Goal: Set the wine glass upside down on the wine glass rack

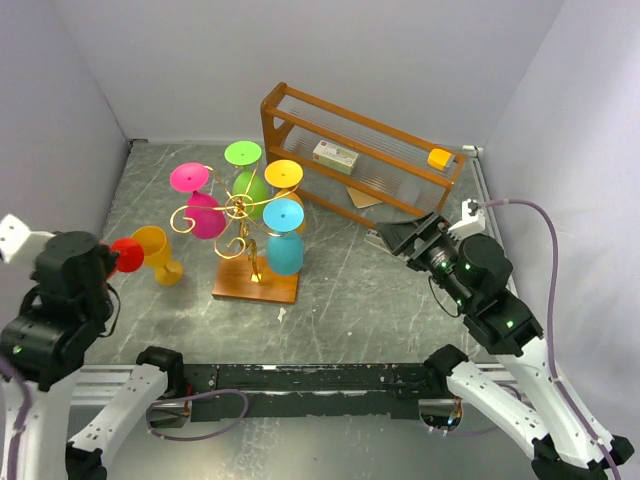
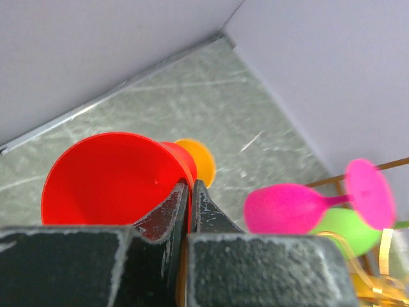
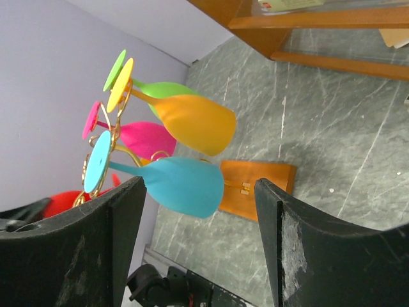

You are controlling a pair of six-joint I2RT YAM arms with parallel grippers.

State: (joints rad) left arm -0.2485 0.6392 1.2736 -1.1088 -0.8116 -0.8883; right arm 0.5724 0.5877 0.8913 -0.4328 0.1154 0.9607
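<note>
Bare grey table lies between the wine glass rack, centre frame, and the brown shelf, upper right. At the left edge my left claw is pinched shut on the red wine glass by its edge. My right claw gapes, holding nothing.

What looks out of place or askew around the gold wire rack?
Nothing looks spilled or broken. On the gold wire wine glass rack, four plastic wine glasses hang bowl-down. The orange plastic wine glass sits off the rack on the table, beside the red plastic wine glass pinched in the left gripper.
</note>
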